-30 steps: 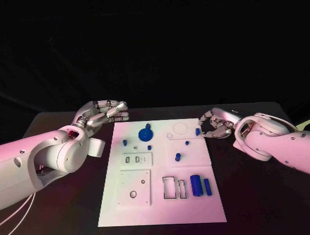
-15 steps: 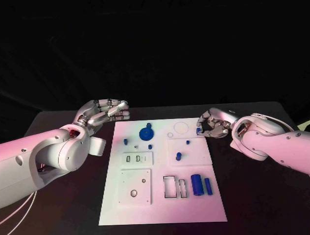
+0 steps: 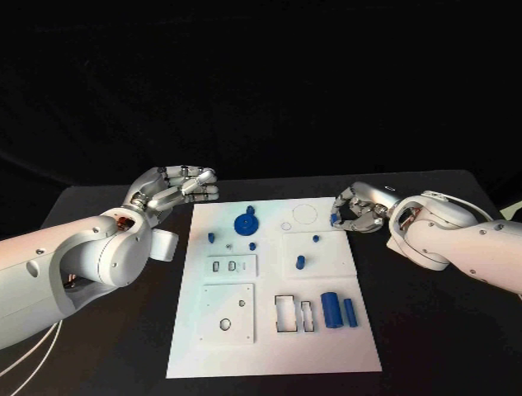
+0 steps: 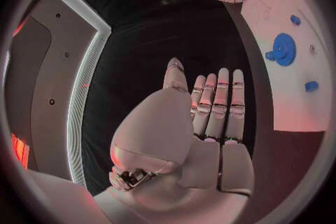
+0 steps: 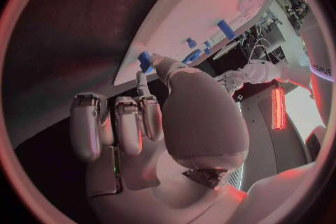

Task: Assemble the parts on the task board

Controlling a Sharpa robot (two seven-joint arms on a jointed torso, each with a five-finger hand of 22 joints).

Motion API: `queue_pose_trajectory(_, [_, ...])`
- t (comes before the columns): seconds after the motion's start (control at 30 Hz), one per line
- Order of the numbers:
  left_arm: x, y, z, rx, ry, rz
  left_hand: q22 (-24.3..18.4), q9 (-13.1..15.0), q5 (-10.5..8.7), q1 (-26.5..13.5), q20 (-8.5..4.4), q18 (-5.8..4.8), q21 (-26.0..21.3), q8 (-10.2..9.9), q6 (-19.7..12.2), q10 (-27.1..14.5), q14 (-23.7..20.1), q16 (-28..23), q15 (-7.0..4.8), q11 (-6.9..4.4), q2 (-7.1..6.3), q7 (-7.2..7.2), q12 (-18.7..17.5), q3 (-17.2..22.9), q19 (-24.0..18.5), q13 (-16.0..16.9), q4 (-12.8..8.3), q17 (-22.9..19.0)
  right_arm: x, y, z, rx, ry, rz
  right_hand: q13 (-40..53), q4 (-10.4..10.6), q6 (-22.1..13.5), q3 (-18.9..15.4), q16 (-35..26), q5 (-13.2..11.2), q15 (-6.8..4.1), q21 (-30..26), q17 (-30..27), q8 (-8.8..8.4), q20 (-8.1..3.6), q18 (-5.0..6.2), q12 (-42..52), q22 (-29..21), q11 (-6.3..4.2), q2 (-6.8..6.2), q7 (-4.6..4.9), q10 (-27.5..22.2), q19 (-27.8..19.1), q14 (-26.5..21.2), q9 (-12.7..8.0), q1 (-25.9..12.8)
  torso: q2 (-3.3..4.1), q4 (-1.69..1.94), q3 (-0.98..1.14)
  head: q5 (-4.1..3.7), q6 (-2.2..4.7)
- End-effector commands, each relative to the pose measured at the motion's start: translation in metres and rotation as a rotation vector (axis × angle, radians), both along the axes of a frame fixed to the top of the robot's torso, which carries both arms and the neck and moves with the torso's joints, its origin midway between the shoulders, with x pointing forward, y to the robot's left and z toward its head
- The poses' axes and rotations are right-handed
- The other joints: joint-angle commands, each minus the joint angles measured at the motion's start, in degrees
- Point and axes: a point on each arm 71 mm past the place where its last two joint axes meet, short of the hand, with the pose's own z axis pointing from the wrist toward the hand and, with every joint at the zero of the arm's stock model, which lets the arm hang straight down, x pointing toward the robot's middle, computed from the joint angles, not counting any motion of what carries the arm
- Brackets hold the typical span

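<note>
board (image 3: 273, 330) between both robot hands; right robot hand (image 3: 358, 210) pinches a small blue peg (image 3: 335, 220) at its edge; left robot hand (image 3: 175, 188) curled, empty, beside it.

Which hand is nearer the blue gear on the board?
Left. The left hand hovers just off the board's far left corner, close to the gear; the right hand is at the opposite edge, farther away.
</note>
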Motion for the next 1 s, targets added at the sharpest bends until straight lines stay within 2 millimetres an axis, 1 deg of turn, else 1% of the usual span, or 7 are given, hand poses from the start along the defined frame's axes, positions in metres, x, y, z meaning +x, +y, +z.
queue_pose_trajectory(0.03, [-0.0003, -0.0020, 0.0015, -0.009, -0.011, -0.015, -0.05, 0.06, -0.25, 0.06, 0.04, 0.66, -0.12, -0.35, -0.33, -0.26, -0.39, -0.19, 0.15, -0.10, 0.66, 0.79, -0.14, -0.20, 0.51, -0.01, -0.02, 0.06, 0.0002, 0.0010, -0.0020, -0.019, 0.008, 0.002, 8.50, -0.06, 0.38, 0.34, 0.23, 0.30, 0.30, 0.38, 15.08, 0.10, 0.17, -0.64, 0.18, 10.17, 0.02, 0.28, -0.11, 0.63, 1.28, 5.96, -0.09, 0.16, 0.01, 0.08, 0.01, -0.06, 0.02])
queue_pose_trajectory(0.4, [-0.0001, -0.0014, 0.0014, -0.008, -0.010, -0.014, -0.10, 0.13, -0.26, 0.12, 0.03, 0.67, -0.17, -0.37, -0.34, -0.29, -0.38, -0.26, 0.15, -0.09, 0.76, 0.80, -0.13, -0.31, 0.53, 0.00, -0.07, 0.15, 0.0015, 0.0025, -0.0028, -0.017, 0.002, -0.002, 8.65, -0.15, 0.44, 0.48, 0.23, 0.30, 0.28, 0.59, 15.08, 0.04, 0.16, -0.70, 0.31, 10.32, 0.01, 0.17, -0.12, 0.76, 1.42, 5.96, -0.14, 0.18, 0.01, 0.02, 0.01, 0.07, -0.11])
queue_pose_trajectory(0.67, [0.0000, -0.0015, 0.0012, -0.008, -0.009, -0.014, -0.10, 0.13, -0.26, 0.12, 0.03, 0.67, -0.17, -0.37, -0.34, -0.29, -0.38, -0.26, 0.15, -0.09, 0.76, 0.80, -0.13, -0.31, 0.53, 0.00, -0.07, 0.15, 0.0022, 0.0046, -0.0034, -0.014, -0.003, -0.004, 9.22, -0.29, 1.65, 1.69, 0.23, 0.43, 0.12, 0.77, 15.08, 0.26, 0.06, -0.75, 0.82, 10.51, -0.23, 0.85, -0.41, 1.30, 1.57, 5.96, -0.13, 0.19, 0.01, 0.03, 0.03, 0.08, -0.19])
queue_pose_trajectory(0.83, [0.0001, -0.0014, 0.0012, -0.007, -0.008, -0.014, -0.10, 0.13, -0.26, 0.12, 0.03, 0.67, -0.17, -0.37, -0.34, -0.29, -0.38, -0.26, 0.15, -0.09, 0.76, 0.80, -0.13, -0.31, 0.53, 0.00, -0.07, 0.15, 0.0023, 0.0055, -0.0045, -0.017, -0.012, -0.008, 9.65, -1.01, 4.06, 3.31, 0.23, -0.23, -0.44, 1.03, 15.08, 1.22, -0.38, -0.82, 1.19, 10.78, -0.92, 1.97, -1.25, 1.71, 1.77, 5.96, 0.39, 0.33, -0.01, 0.06, 0.01, 0.06, -0.26])
queue_pose_trajectory(1.0, [0.0001, -0.0011, 0.0011, -0.007, -0.008, -0.014, -0.10, 0.13, -0.26, 0.12, 0.03, 0.67, -0.17, -0.37, -0.34, -0.29, -0.38, -0.26, 0.15, -0.09, 0.76, 0.80, -0.13, -0.31, 0.53, 0.00, -0.07, 0.15, 0.0024, 0.0054, -0.0039, -0.019, -0.032, -0.016, 10.03, -1.46, 5.26, 4.01, 0.23, -0.27, -0.85, 1.21, 15.08, 1.83, -0.75, -0.88, 1.51, 10.96, -1.39, 2.59, -1.80, 2.07, 1.92, 5.96, 0.87, 0.19, -0.01, 0.05, 0.00, 0.09, -0.31])
